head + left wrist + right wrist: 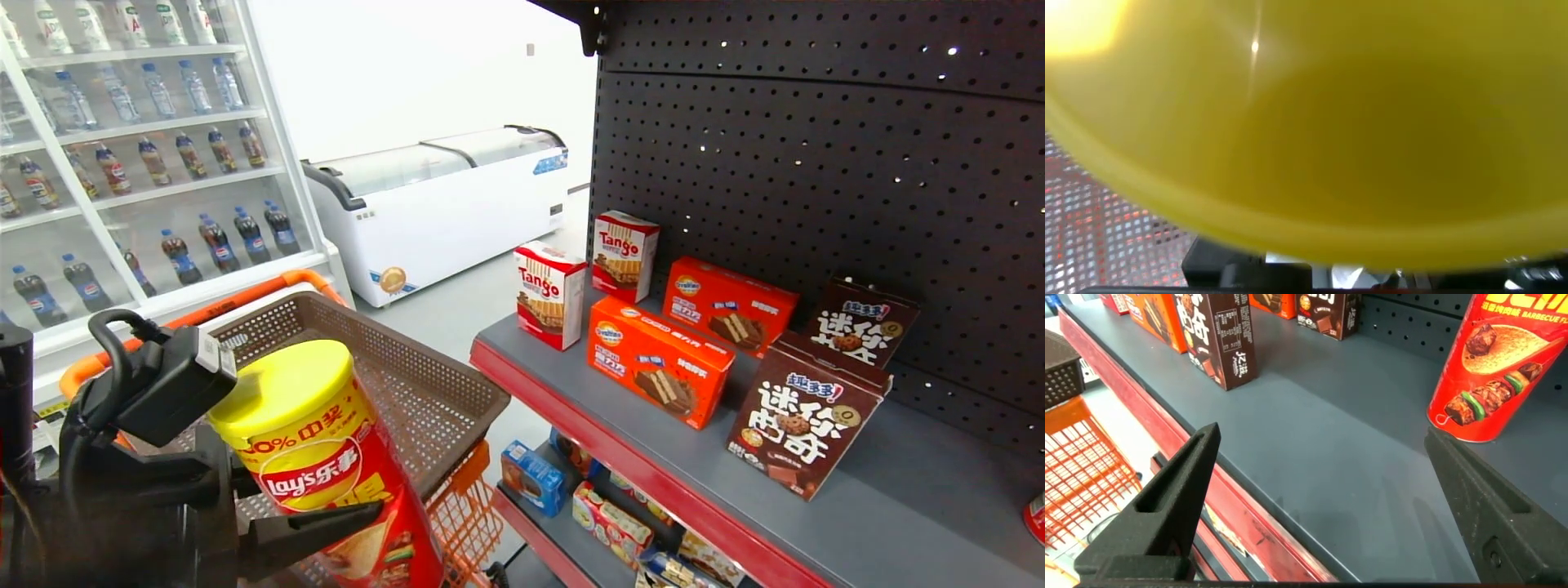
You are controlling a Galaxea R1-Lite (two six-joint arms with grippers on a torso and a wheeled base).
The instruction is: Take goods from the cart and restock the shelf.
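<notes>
Currently: my left gripper is clamped on the chips can, at the cart.
Can is red with a yellow lid, tilted, gripped at mid-body, in front of the brown cart basket and well apart from the grey shelf. My right gripper hangs over that shelf, jaws spread wide, holding nothing; a second red can stands upright near one finger.

At left, chips can above the cart basket, shelf to their right, snack boxes on it, freezer behind.
</notes>
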